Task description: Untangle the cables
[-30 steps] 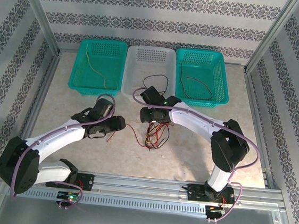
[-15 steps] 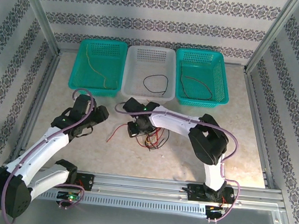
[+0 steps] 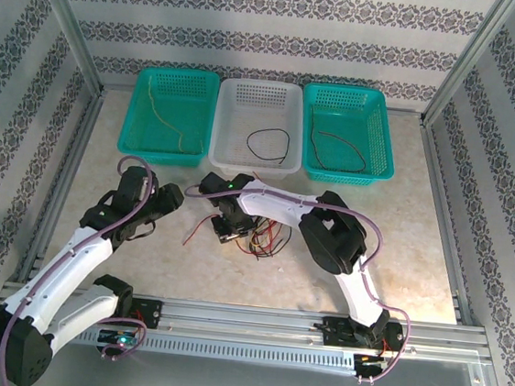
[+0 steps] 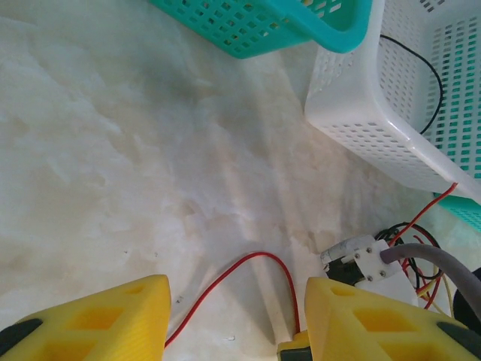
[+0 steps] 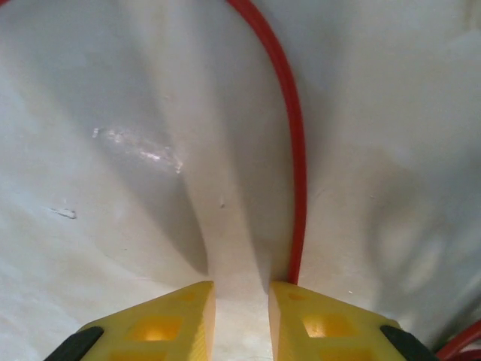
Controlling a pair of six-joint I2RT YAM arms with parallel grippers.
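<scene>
The cables (image 3: 264, 240) lie in a loose red, black and yellow tangle on the worktop (image 3: 408, 255). They sit just in front of the white basket (image 3: 262, 85) and right beside the right claw (image 3: 226, 228). One red cable (image 3: 195, 232) trails out of the tangle, its long axis slanting toward the left arm and the near edge.

In the right wrist view the red cable runs almost straight down from a bend at the top. It ends at the inner corner of one yellow finger (image 5: 323, 320). That claw is low over the worktop with only a narrow gap between its jaws, and I cannot tell whether the cable is pinched.

The left claw (image 4: 234, 331) stands half open with nothing in it. On the worktop below, the red cable arcs across the gap between its fingers.

A black loop (image 3: 269, 146) lies in the white basket.
</scene>
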